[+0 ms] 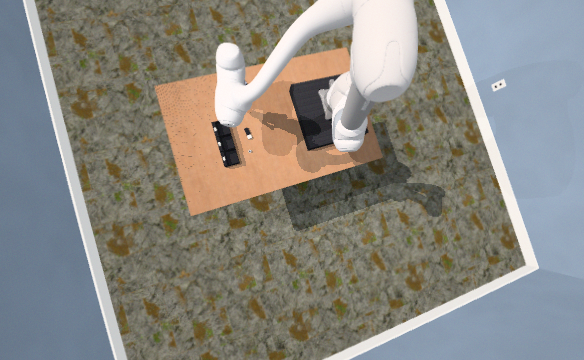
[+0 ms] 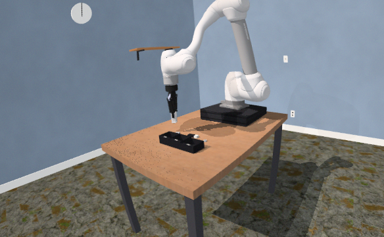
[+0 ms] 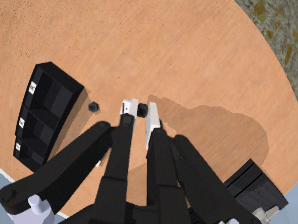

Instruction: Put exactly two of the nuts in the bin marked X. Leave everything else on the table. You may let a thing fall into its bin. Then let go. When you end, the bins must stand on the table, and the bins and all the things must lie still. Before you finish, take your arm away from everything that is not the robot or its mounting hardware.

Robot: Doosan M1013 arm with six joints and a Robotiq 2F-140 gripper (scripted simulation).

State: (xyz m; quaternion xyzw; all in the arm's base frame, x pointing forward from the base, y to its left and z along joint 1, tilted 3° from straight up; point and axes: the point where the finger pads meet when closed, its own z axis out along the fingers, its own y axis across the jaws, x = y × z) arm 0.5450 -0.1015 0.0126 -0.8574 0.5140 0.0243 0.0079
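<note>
Wooden table (image 2: 166,171) first, because that was where a slip would have landed. The white arm (image 2: 208,20) hung its gripper (image 2: 173,119) well above the boards, near the far end of the black three-part bin (image 2: 179,146). If it was not truly over the right compartment, anything dropped from that height could have hit a rim or divider, bounced out and rolled off along the table. A drop into the wrong compartment would have spoiled the count of two just as surely.

The fingers were clenched nearly together. In the wrist view a small dark piece, which I took for a nut (image 3: 141,110), sat pinched between the pale pads (image 3: 128,110). It was a narrow grip on a small thing, so a jolt in travel might have shaken it loose early.

Another dark nut (image 3: 93,106) lay on the table just right of the bin, and I judged it might be knocked if the gripper came down low on that side.

Much was hard to read. From above, the arm's wrist covered the gripper and the far end of the bin. The white marks (image 3: 32,87) on the bin's wall were too small to tell which one was X. I could not see whether any compartment already held a nut, nor what the pale bits (image 2: 196,135) beside the bin were.
</note>
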